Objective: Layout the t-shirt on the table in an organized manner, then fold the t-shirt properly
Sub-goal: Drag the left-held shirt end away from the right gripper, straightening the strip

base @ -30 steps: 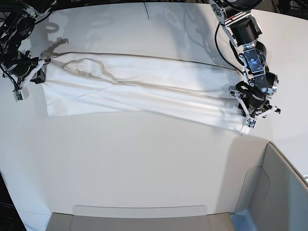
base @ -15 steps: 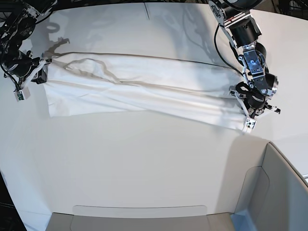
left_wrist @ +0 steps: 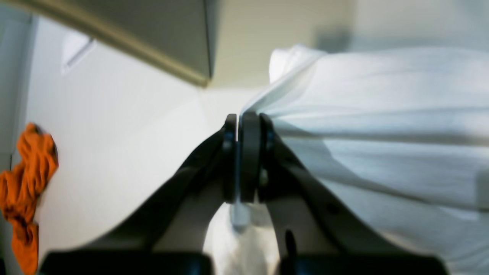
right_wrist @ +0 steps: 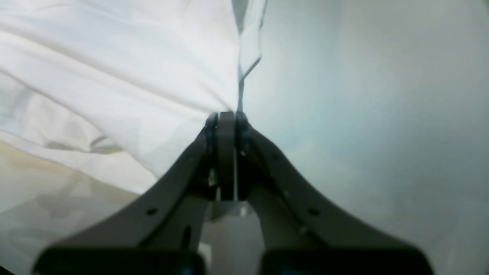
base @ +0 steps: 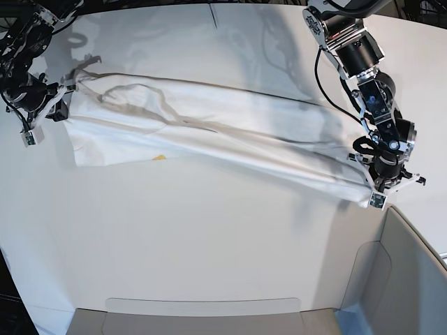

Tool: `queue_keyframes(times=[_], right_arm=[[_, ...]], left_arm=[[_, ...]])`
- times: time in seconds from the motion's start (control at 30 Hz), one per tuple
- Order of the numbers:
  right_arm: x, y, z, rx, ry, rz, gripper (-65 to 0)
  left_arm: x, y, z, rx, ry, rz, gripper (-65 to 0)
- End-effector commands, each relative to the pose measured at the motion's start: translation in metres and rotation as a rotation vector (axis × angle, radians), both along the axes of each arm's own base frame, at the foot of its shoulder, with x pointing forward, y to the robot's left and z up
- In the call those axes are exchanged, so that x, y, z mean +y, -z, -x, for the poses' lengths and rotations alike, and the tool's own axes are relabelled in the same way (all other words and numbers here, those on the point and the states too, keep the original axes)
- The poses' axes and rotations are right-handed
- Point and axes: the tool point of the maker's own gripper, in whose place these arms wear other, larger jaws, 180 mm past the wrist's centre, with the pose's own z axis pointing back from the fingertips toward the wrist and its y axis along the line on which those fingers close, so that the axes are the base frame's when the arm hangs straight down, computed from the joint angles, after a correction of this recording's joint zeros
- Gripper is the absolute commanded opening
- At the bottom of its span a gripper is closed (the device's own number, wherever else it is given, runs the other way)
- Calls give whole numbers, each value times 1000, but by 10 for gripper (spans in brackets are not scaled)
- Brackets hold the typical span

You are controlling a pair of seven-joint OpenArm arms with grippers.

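Pinching opposite ends of t-shirt: left gripper, right gripper both clamped on cloth. Soft, light, sags; grip hems, corners.

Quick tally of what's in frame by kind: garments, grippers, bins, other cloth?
White t-shirt: 1
Grippers, both shut on the t-shirt, left gripper and right gripper: 2
Grey-white bin: 1
Orange cloth: 1
Table: 1
Total: 6
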Motion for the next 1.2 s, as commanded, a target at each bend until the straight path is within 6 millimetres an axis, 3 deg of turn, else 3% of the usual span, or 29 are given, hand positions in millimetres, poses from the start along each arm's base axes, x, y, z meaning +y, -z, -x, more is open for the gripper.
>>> queue_keyframes(times=[0.0, 0.1, 0.5, 0.73, 0.93, 1.03, 1.17], right_arm=[[1, -10, -8, -34, -32, 22, -650], [13, -6, -10, -21, -75, 18, -650], [15, -6, -12, -21, -84, 18, -650], [11, -6, -10, -18, -75, 25, -650], [4, 2, 0, 26, -60, 61, -650], [6, 4, 0, 32, -65, 63, -650], [6, 3, -2, 27, -65, 61, -650]], left_arm=[[7, -17, -6, -39, -11, -36, -650], [-2, -23, -7, -48, 21, -66, -650], [-10, 63, 27, 158, 33, 23, -644], [-20, 78, 17, 168, 59, 81, -495], [0, 71, 18, 135, 49, 66, -492], [23, 43, 19, 50, -28, 54, -491], [24, 10, 14, -40, -47, 25, -490]])
